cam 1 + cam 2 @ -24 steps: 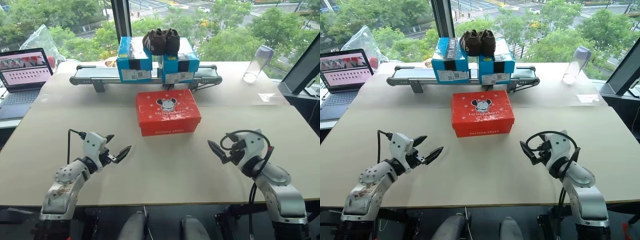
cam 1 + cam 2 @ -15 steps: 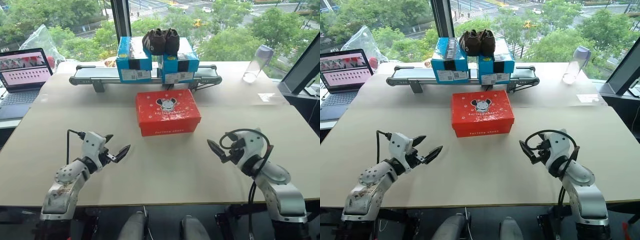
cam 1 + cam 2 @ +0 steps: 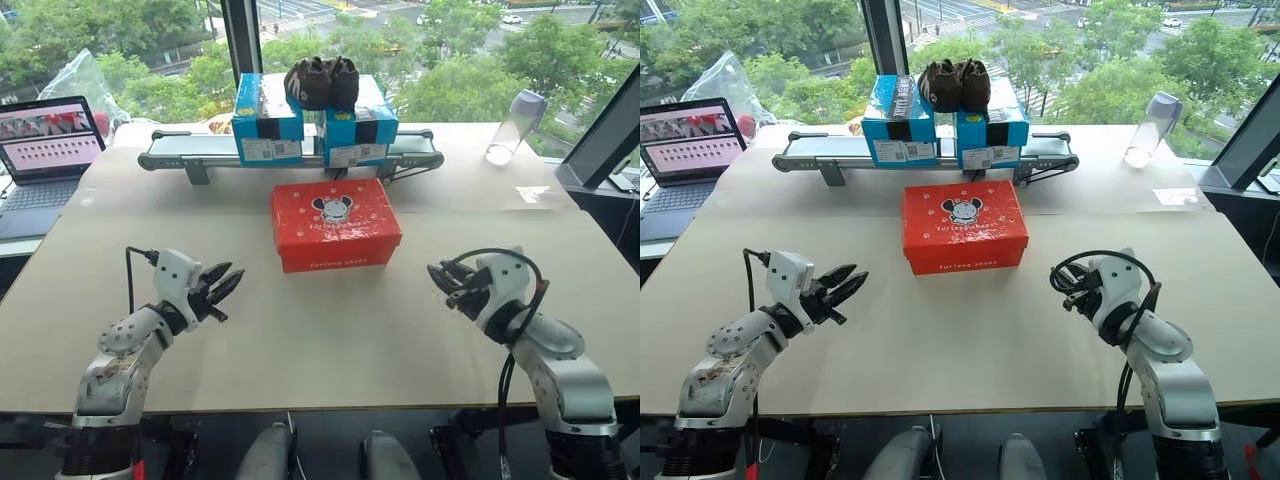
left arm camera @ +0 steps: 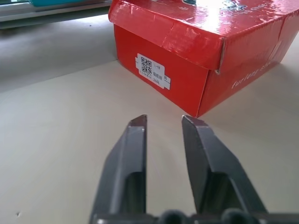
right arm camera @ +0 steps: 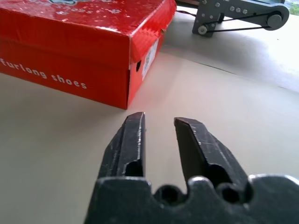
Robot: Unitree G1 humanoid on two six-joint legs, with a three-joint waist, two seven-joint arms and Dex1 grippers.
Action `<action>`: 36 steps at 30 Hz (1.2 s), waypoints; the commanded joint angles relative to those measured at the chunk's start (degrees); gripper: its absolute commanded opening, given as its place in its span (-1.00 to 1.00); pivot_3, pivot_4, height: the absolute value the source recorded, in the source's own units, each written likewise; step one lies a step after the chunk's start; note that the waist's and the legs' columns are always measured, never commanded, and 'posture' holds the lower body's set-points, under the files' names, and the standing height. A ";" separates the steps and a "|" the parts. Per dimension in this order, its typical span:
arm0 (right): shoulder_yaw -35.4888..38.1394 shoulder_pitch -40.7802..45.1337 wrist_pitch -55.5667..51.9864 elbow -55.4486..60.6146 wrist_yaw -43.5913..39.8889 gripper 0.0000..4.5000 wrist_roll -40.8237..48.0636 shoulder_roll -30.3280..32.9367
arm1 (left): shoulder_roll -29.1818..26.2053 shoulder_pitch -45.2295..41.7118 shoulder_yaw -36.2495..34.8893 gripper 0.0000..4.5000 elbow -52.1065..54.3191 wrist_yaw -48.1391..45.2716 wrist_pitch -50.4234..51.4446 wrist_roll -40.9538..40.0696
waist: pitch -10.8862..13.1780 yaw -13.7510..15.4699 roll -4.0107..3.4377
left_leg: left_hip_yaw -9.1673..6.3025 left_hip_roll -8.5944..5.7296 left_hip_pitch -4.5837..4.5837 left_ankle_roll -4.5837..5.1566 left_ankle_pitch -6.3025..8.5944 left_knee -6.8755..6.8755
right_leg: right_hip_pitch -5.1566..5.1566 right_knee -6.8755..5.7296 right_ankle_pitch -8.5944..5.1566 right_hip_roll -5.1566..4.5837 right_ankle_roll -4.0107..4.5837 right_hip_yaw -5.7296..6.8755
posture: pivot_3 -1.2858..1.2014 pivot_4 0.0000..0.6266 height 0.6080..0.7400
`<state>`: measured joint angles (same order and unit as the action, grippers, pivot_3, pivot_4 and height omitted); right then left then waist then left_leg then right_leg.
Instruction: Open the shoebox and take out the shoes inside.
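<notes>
The shoebox (image 3: pixel 336 224) is sitting closed, ahead of your two hands and between them; you are not seeing the shoes yet; the left gripper (image 3: pixel 226 285) and right gripper (image 3: pixel 440 279) are squeezing nearly together, pinching nothing; opening the lid is waiting.

The left gripper (image 3: pixel 226 287) now has its two fingers drawn close together, where before they stand wide apart; only a narrow gap remains. Its arm sits a little more to the left in the lower left of the frame. The right gripper (image 3: pixel 444 280) also has its fingers closed up, and it sits slightly more to the right.
</notes>
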<state>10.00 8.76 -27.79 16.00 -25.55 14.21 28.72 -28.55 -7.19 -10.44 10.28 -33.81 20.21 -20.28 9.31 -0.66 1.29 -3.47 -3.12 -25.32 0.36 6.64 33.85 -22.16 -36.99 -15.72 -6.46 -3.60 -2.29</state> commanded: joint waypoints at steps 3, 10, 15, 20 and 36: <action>-0.81 7.88 4.21 -7.78 5.04 -0.97 -5.89 0.19 | 1.78 -6.47 1.12 -1.00 -4.17 5.92 -4.11 5.38 | 0.00 0.12 0.00 | 0.01 -0.01 0.01 0.00 0.00 0.03 | 0.01 -0.03 0.02 0.02 -0.02 0.01 | 0.03 -0.52 1.00; -3.98 17.55 9.49 -23.02 6.81 -0.97 -9.86 -1.55 | 6.38 -16.29 5.58 -1.00 -17.00 12.53 -7.69 12.96 | 0.01 0.10 0.03 | 0.05 -0.10 0.01 0.46 -0.29 0.06 | 0.04 -0.10 0.05 0.05 -0.04 -0.01 | 0.03 -0.52 1.00; -5.88 23.62 14.31 -34.58 5.66 -0.97 -10.87 -3.39 | 9.71 -20.29 8.24 -1.00 -23.82 15.21 -10.62 16.19 | 0.02 -0.07 0.04 | 0.14 -0.13 -0.01 0.50 -0.31 0.04 | 0.03 -0.13 0.08 0.05 -0.06 -0.02 | 0.03 -0.52 1.00; -8.05 29.35 19.97 -42.74 2.68 -0.97 -10.43 -7.65 | 12.50 -22.87 10.89 -1.00 -28.93 15.66 -13.36 18.15 | 0.02 -0.62 0.04 | 0.17 -0.10 0.01 0.51 -0.32 0.05 | 0.02 -0.18 0.11 0.12 -0.05 -0.07 | 0.03 -0.52 1.00; -11.82 32.15 26.35 -46.48 -7.81 -0.97 -9.88 -12.96 | 13.37 -13.95 12.09 -1.00 -2.49 8.21 3.08 9.50 | 0.04 -1.01 0.02 | 0.08 -0.07 0.00 0.50 -0.31 0.02 | -0.06 -0.22 0.18 0.14 -0.08 -0.11 | 0.03 -0.52 1.00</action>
<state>0.31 39.71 -3.13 -33.95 -30.59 3.50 17.23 -15.46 -20.03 0.84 0.26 -23.51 21.10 -7.68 9.34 -1.67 1.31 -3.39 -3.17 -25.31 0.86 6.33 33.88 -22.20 -37.21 -15.54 -6.31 -3.67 -2.40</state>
